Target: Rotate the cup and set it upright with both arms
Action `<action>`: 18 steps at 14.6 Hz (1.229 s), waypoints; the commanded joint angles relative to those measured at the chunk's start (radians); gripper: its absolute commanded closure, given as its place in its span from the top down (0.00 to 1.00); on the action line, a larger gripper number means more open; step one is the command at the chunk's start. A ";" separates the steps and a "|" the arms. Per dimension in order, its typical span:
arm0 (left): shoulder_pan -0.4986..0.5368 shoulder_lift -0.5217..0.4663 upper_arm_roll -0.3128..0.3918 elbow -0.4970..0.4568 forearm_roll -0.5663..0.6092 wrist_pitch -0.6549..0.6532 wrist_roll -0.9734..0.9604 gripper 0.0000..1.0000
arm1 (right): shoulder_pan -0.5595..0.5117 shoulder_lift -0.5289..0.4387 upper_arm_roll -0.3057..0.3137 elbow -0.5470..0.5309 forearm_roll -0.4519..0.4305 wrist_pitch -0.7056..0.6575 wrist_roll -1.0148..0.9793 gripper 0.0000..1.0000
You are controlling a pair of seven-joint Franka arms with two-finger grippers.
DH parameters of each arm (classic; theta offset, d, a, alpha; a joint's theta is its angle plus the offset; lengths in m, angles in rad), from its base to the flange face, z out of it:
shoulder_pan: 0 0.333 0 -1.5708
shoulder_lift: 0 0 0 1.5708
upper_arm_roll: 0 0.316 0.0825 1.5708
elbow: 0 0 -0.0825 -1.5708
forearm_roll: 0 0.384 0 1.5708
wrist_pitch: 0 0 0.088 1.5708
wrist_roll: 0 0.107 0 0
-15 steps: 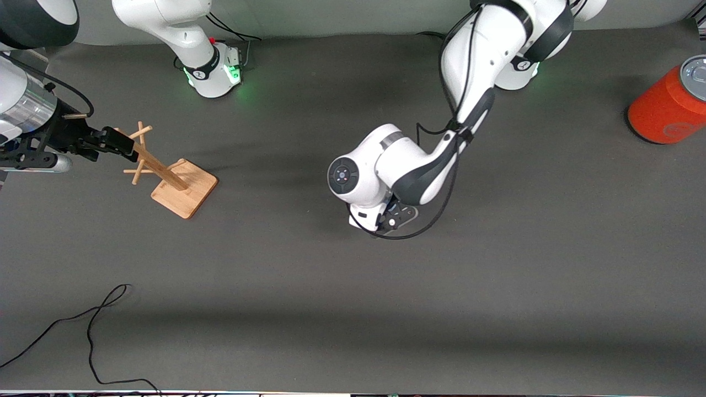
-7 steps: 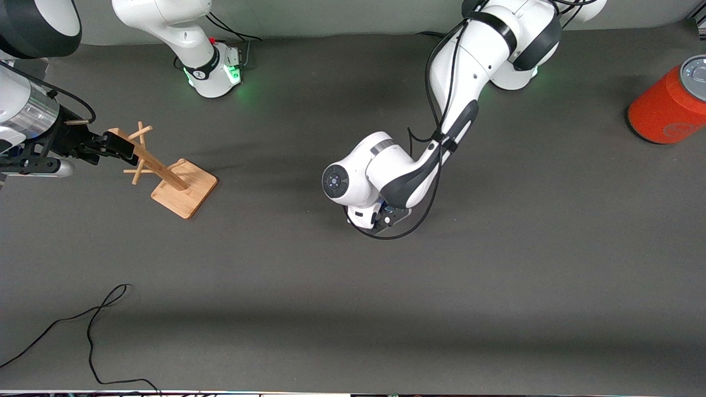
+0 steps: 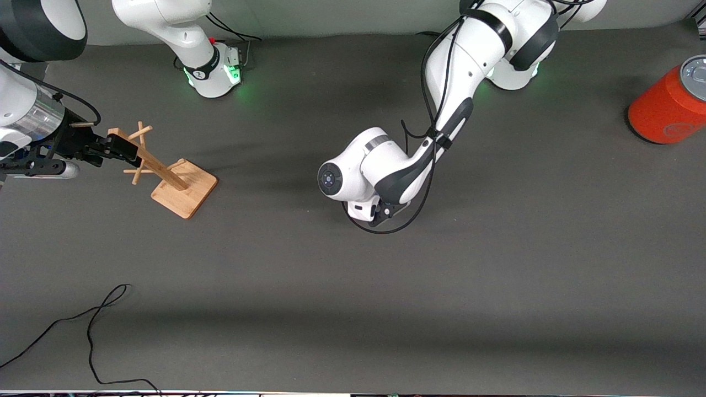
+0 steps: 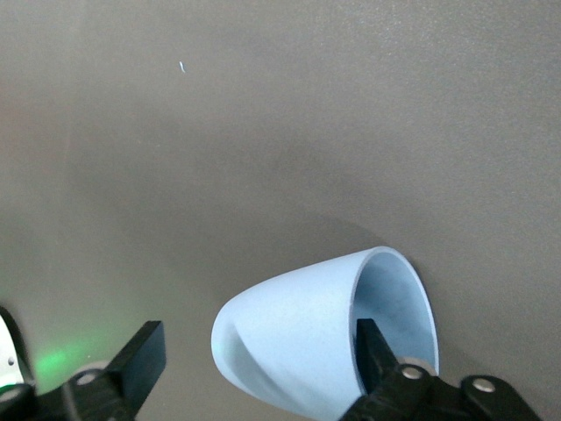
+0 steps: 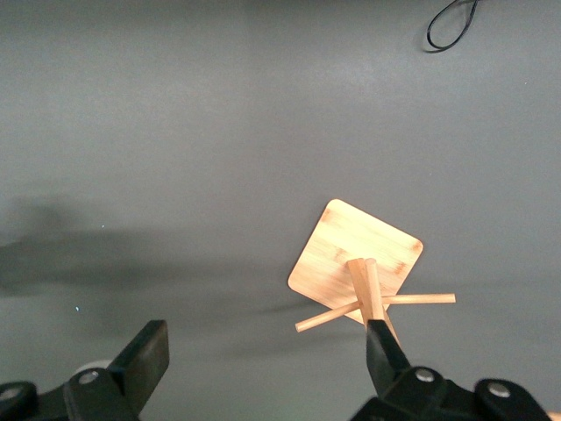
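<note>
The light-blue cup (image 4: 307, 351) lies on its side on the grey table, its open mouth toward one finger. My left gripper (image 4: 256, 338) is low over it and open. One finger (image 4: 372, 351) stands at the cup's rim; the other (image 4: 140, 360) is apart from its rounded base. In the front view the cup is hidden under the left arm's wrist (image 3: 358, 176). My right gripper (image 3: 118, 146) is open and empty over the top of the wooden rack (image 3: 165, 173).
The wooden rack (image 5: 359, 259) stands toward the right arm's end of the table. An orange-red can with a grey lid (image 3: 670, 105) lies at the left arm's end. A black cable (image 3: 94, 320) trails near the front camera's edge.
The left arm's wrist has shifted a little toward the right arm's end and toward the bases, staying low over the table. The right gripper has barely moved.
</note>
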 commanded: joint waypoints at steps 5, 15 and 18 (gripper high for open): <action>-0.014 -0.007 0.011 0.003 -0.031 -0.030 -0.034 0.00 | 0.006 -0.029 0.002 -0.023 -0.009 0.051 -0.021 1.00; 0.062 -0.159 0.003 0.011 -0.076 -0.088 0.055 0.00 | 0.008 -0.037 0.006 -0.028 -0.024 0.049 -0.024 1.00; 0.139 -0.321 0.005 -0.070 -0.156 -0.056 0.142 0.00 | 0.035 -0.048 0.008 -0.028 -0.027 0.055 -0.023 1.00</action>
